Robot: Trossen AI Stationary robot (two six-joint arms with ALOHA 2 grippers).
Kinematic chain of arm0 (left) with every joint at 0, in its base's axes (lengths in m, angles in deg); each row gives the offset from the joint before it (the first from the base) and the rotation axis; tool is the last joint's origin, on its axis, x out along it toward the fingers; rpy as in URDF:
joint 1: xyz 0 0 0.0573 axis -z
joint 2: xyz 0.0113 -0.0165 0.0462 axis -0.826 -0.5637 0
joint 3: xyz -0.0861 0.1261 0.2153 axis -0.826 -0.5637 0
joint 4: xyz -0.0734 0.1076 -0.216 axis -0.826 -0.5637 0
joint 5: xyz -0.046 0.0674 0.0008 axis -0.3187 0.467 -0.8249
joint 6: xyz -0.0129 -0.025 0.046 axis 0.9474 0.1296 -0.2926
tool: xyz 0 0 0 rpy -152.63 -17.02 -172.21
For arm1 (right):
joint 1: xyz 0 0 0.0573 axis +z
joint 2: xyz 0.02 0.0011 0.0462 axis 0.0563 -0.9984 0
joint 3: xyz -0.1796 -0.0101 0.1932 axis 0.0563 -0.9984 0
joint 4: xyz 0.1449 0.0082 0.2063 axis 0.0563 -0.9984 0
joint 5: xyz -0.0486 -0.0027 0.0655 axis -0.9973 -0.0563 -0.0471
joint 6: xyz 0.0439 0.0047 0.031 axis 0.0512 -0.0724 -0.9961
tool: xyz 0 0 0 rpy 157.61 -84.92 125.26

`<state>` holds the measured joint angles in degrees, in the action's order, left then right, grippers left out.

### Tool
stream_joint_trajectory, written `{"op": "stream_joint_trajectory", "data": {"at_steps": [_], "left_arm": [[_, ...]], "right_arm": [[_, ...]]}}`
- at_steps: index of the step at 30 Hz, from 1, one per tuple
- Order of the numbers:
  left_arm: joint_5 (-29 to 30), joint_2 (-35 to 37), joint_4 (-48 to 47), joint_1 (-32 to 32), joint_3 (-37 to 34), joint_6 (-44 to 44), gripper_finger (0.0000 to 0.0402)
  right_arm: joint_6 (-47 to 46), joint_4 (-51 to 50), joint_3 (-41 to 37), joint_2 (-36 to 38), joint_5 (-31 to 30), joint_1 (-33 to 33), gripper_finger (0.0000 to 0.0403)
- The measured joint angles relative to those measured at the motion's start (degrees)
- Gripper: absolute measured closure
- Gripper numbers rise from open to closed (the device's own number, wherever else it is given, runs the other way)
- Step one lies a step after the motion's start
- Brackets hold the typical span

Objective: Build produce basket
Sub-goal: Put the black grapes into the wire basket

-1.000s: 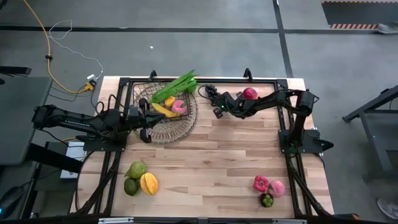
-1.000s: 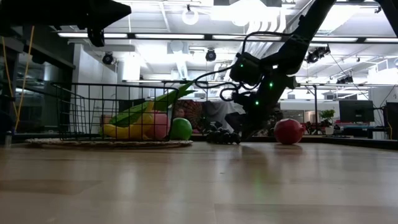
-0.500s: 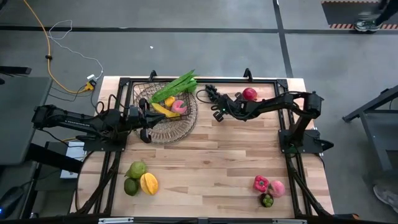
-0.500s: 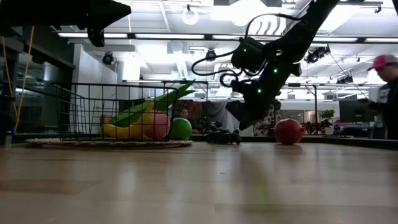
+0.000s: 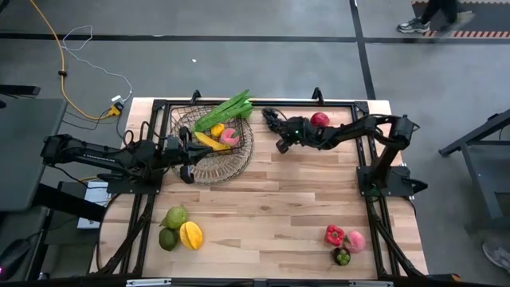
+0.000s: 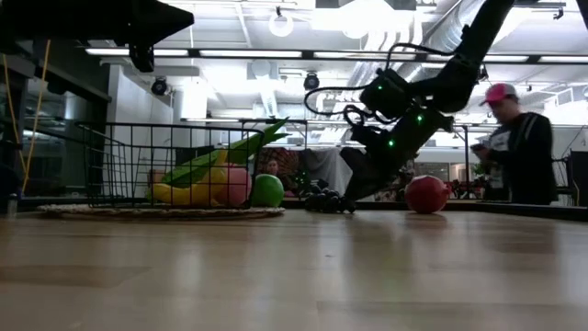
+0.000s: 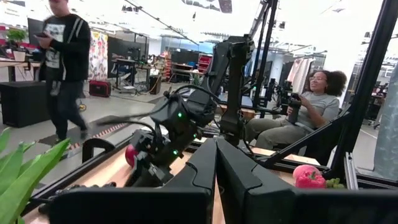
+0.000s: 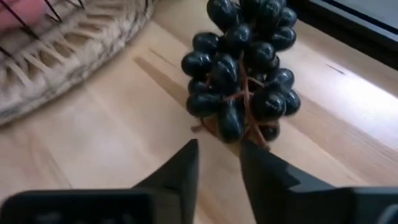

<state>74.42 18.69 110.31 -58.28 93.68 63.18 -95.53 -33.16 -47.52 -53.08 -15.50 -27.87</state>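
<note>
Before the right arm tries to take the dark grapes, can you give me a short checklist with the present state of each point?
1. Right gripper aimed at the grapes: ok, the bunch lies just past its fingertips.
2. Fingers parted: ok, a narrow gap shows.
3. Gap wide enough for the bunch: not ok, the bunch looks wider.
4. Grapes free on the table, beside the basket: ok.
5. Left gripper out of the way: ok, shut at the basket's near rim.
6. Room in the basket: ok, some floor is bare.
</note>
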Motion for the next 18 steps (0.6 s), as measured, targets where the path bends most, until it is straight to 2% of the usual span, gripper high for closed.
{"op": "stream_joint_trajectory", "data": {"at_steps": [3, 6, 12, 18], "left_arm": [[0.0, 0.0, -0.1, 0.0, 0.0, 0.8, 0.0401], [0.0, 0.0, -0.1, 0.0, 0.0, 1.9, 0.0401], [-1.5, 0.0, -1.2, 0.0, 0.0, 2.1, 0.0402], [-1.5, 0.0, -1.2, 0.0, 0.0, 2.1, 0.0402]], "right_arm": [[0.2, 2.8, -1.0, 0.0, 2.5, -1.6, 0.0256], [0.1, 2.8, -1.1, 0.0, 2.7, -3.1, 0.0241], [-1.2, 2.2, -1.1, 0.0, 2.7, -5.8, 0.0238], [-0.8, 2.8, -1.1, -0.2, 5.8, -6.1, 0.0238]]}}
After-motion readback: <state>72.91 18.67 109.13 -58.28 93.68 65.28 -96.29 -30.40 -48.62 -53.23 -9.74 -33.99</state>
